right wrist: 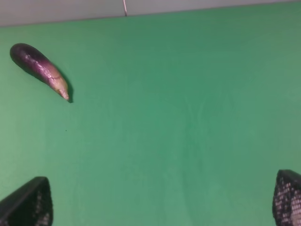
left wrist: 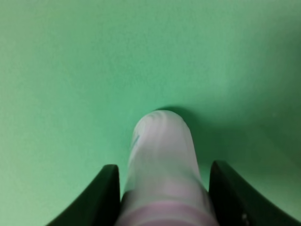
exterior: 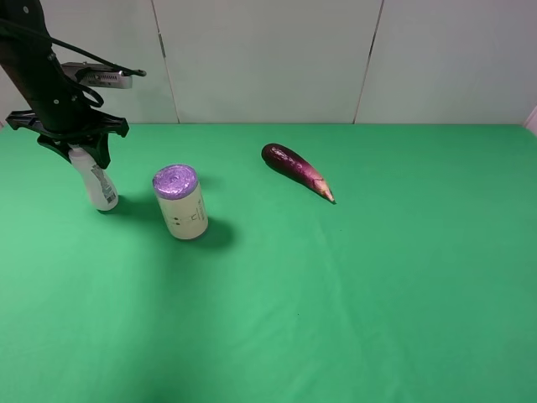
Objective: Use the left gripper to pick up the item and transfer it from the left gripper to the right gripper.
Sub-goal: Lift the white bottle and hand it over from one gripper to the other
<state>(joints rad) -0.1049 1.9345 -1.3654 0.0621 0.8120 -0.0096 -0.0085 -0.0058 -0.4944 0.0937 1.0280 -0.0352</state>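
Now our left gripper (exterior: 78, 150) is clamped on the top of the item (exterior: 101, 186), at the far left of the table (exterior: 352, 302) beside the cream can (exterior: 181, 206). We should lift straight up, then carry it right toward our wide-open right gripper (right wrist: 159, 203).

Nothing legible from here. The white bottle (exterior: 101, 186) has a small printed patch, too small to read; up close it's just a blurred blue streak. The cream can (exterior: 181, 210) shows a few dark marks on its side, also unreadable.
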